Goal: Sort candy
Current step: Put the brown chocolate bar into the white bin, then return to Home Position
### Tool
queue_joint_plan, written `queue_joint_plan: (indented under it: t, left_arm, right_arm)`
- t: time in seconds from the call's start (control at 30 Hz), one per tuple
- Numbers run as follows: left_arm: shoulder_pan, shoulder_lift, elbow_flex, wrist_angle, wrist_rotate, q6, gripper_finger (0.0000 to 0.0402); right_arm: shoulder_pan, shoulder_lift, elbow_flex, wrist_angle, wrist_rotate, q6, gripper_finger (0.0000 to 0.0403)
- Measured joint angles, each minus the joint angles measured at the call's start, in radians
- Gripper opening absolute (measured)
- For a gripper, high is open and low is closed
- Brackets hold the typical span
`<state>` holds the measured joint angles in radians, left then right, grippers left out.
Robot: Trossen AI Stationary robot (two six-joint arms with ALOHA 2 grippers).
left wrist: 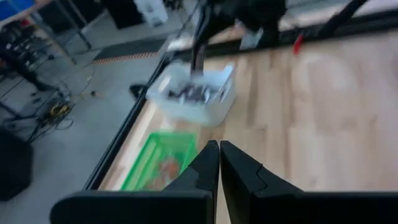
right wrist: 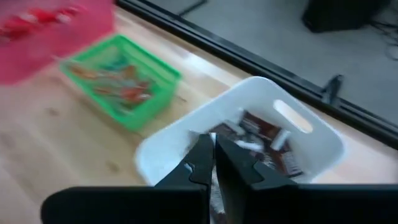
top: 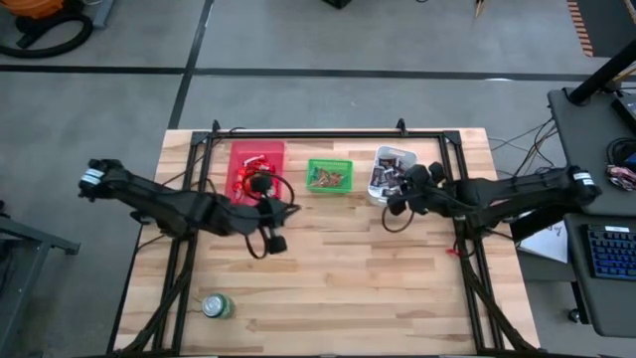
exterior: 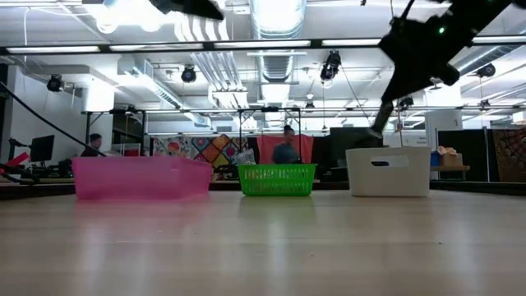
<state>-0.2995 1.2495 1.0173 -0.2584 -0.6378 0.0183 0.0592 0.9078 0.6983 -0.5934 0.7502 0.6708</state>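
The candy lies in three containers along the far side of the table. Red pieces fill the pink bin [top: 256, 167] [right wrist: 43, 25]. Small mixed pieces sit in the green basket [top: 329, 176] [right wrist: 118, 81]. Dark brown-and-silver pieces [right wrist: 267, 140] lie in the white bin [top: 390, 174] [exterior: 388, 171]. My left gripper [top: 286, 211] [left wrist: 219, 155] is shut with nothing in it, raised above the table just in front of the pink bin and pointing toward the green basket and white bin. My right gripper [top: 394, 197] [right wrist: 212, 149] is shut and slants down over the white bin's near rim, holding nothing that I can see.
A green can [top: 217, 306] stands near the table's front left. Black frame rails [top: 328, 132] run around the table's far and side edges. The wooden tabletop [top: 348, 278] in front of the containers is otherwise bare. People show in the room behind the bins in the low view.
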Motion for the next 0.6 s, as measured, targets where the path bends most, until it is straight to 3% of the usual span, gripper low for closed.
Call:
queue_joint_plan:
  t: [0.2, 0.47, 0.6]
  left_arm:
    - [0.014, -0.236, -0.213, -0.005, -0.001, -0.03, 0.0]
    - [0.019, -0.631, -0.58, 0.213, 0.064, -0.065, 0.0]
    - [0.019, -0.801, -0.722, 0.236, 0.075, -0.104, 0.0]
  right_arm:
    - [-0.117, 0.064, -0.004, 0.001, -0.066, -0.078, 0.0051]
    - [-0.181, 0.088, -0.005, 0.032, -0.077, -0.165, 0.0129]
    - [-0.163, 0.069, -0.042, 0.191, -0.135, -0.33, 0.0156]
